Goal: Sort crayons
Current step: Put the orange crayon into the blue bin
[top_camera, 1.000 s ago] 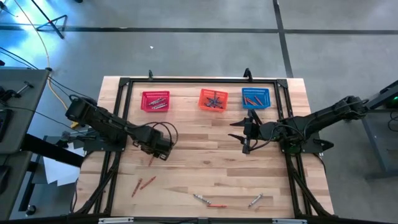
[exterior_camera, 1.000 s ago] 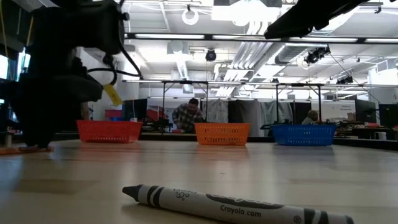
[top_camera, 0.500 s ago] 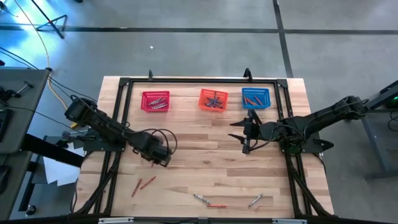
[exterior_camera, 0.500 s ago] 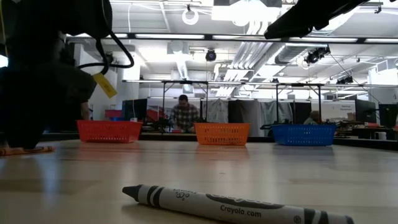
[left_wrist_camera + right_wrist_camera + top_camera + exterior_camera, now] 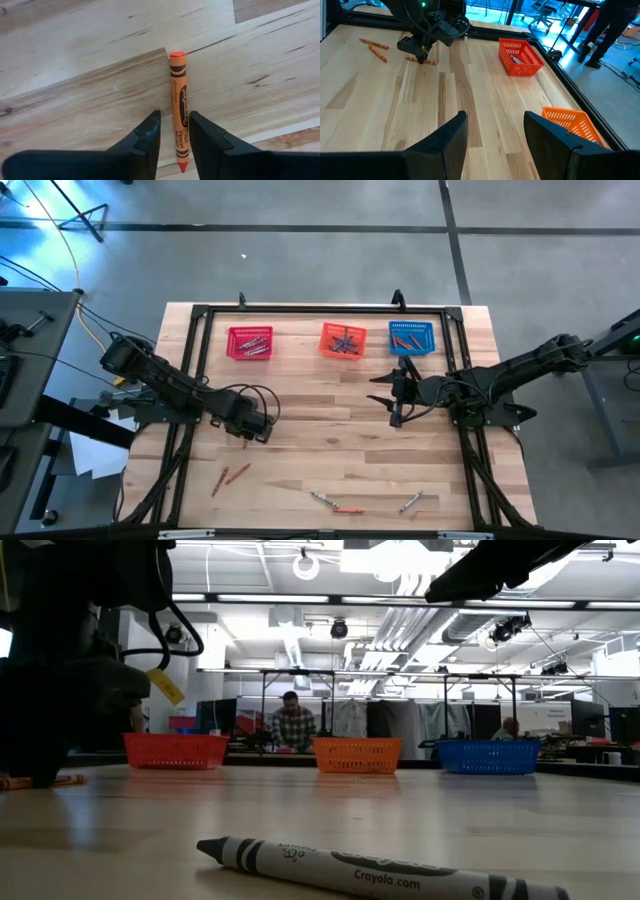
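Lying flat between the left gripper's (image 5: 174,142) fingers, the orange crayon (image 5: 178,112) runs lengthwise along them.

Orange crayon (image 5: 179,117) w/ black bands, pale wood table (image 5: 90,60).

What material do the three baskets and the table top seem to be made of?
The red basket, orange basket and blue basket look like moulded plastic: bright uniform colour, open mesh walls. The table top looks like pale wood, matt, with visible grain and joined planks.
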